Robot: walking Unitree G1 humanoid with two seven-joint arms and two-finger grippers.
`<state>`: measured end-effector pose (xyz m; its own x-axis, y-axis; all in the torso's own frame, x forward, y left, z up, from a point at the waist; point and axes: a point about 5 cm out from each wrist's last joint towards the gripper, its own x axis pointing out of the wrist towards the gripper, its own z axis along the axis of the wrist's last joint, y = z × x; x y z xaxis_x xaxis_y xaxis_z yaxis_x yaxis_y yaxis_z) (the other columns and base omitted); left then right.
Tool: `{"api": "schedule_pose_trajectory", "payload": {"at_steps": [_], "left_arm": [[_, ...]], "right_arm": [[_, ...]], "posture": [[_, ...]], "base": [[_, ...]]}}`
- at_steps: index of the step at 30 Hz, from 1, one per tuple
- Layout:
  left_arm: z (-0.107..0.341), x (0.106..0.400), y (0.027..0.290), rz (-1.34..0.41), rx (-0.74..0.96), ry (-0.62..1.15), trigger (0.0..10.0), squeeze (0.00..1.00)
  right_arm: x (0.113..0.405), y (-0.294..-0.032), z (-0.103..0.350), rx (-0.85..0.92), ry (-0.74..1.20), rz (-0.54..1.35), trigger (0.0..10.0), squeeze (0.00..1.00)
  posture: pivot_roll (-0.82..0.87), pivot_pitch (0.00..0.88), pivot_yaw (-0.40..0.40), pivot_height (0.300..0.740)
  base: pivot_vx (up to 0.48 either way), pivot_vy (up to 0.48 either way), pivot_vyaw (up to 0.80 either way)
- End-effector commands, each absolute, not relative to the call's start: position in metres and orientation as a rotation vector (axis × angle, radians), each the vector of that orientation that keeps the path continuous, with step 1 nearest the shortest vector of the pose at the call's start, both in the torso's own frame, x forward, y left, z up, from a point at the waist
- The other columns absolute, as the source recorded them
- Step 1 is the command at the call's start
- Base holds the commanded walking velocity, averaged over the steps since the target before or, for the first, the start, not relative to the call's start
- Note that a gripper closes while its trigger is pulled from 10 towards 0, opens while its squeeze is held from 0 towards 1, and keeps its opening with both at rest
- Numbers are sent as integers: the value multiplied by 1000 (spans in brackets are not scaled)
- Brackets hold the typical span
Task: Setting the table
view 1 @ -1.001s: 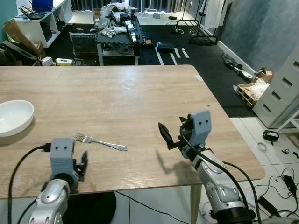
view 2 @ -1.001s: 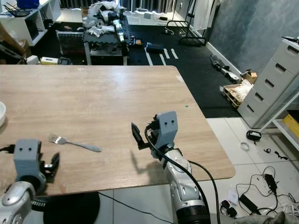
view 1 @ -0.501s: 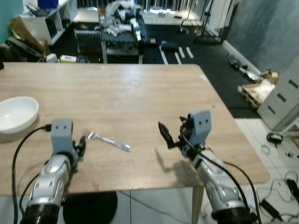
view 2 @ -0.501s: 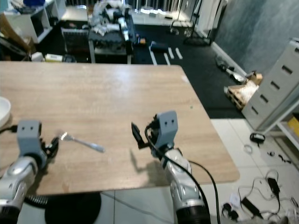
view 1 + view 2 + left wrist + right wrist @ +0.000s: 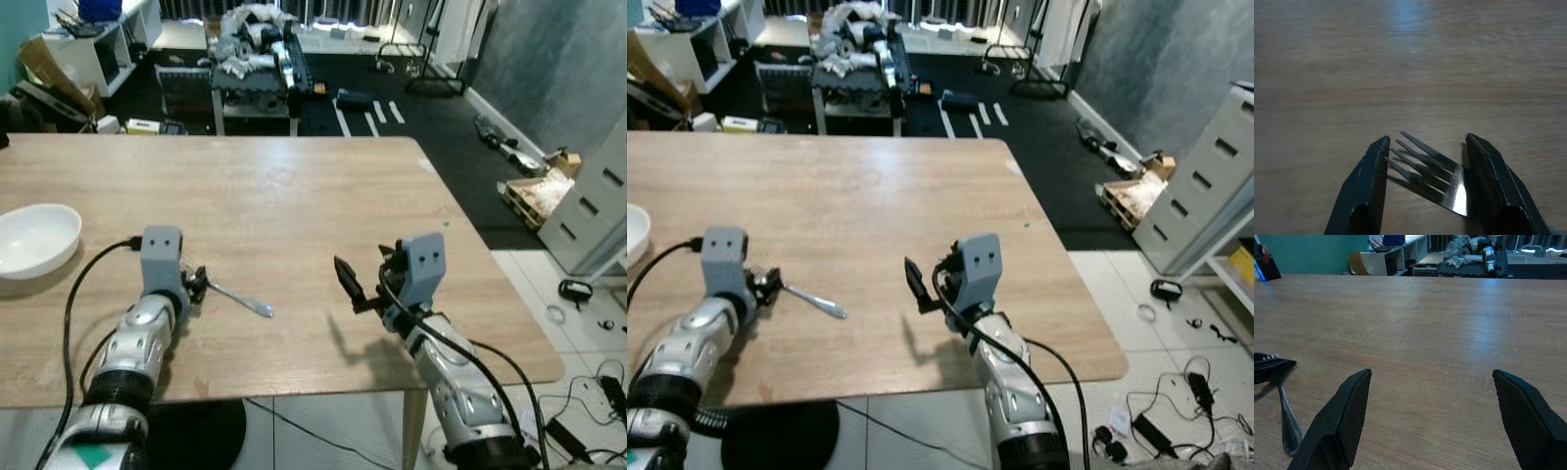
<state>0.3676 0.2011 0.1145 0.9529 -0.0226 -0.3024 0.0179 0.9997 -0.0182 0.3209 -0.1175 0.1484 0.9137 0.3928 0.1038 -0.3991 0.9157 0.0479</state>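
A metal fork [image 5: 243, 300] lies on the wooden table [image 5: 294, 196], handle pointing right. My left gripper [image 5: 196, 284] rests low over its head. In the left wrist view the gripper [image 5: 1427, 138] is open, and the tines [image 5: 1422, 164] lie between its two black fingers [image 5: 1371, 181]; the far finger seems to touch the fork's edge. A white bowl [image 5: 37, 238] stands at the table's left edge. Right of the fork my right gripper [image 5: 364, 279] hovers open above bare wood, holding nothing. Its wrist view shows the fork's handle [image 5: 1287, 423] off to one side.
The table's right edge and front corner [image 5: 549, 352] are close to my right arm. Beyond the far edge stands a cluttered low bench [image 5: 250, 59] on dark matting. A grey drawer unit [image 5: 598, 186] and loose cables [image 5: 588, 382] lie on the floor at right.
My left arm has reached forward and right from the table's front edge until its fingers straddle the fork's tines. The right arm has stayed put. The camera shifted slightly.
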Motion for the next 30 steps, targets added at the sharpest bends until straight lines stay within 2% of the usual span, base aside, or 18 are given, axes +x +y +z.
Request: {"api": "schedule_pose_trajectory", "payload": {"at_steps": [1,3,6,10,18,20,24,30], "left_arm": [[90,361,192,-77,-40,432,10000,0],[90,361,192,-77,-40,432,10000,0],[95,367,161,-283,-98,456,10000,0],[98,369,137,-449,-92,456,10000,0],[111,375,107,-562,-96,410,10000,0],[114,377,106,-559,-101,396,10000,0],[129,385,122,-488,-133,301,10000,0],[142,385,135,-522,-190,200,10000,0]], "right_arm": [[320,-119,147,59,-81,402,10000,0],[320,-119,147,59,-81,402,10000,0],[318,-120,146,55,-80,398,10000,0],[317,-121,146,53,-78,396,10000,0],[315,-119,146,52,-78,402,10000,0],[315,-119,147,52,-80,400,10000,0],[314,-118,148,57,-82,403,10000,0],[312,-115,149,65,-81,413,10000,0]], "posture": [[-18,16,26,740],[-18,16,26,740],[-32,19,32,740],[-40,22,34,740],[-53,20,38,740],[-54,19,38,740],[-47,19,36,740],[-29,20,32,740]], "base": [[0,0,0],[0,0,0],[0,0,0],[0,0,0],[0,0,0],[0,0,0],[0,0,0],[0,0,0]]}}
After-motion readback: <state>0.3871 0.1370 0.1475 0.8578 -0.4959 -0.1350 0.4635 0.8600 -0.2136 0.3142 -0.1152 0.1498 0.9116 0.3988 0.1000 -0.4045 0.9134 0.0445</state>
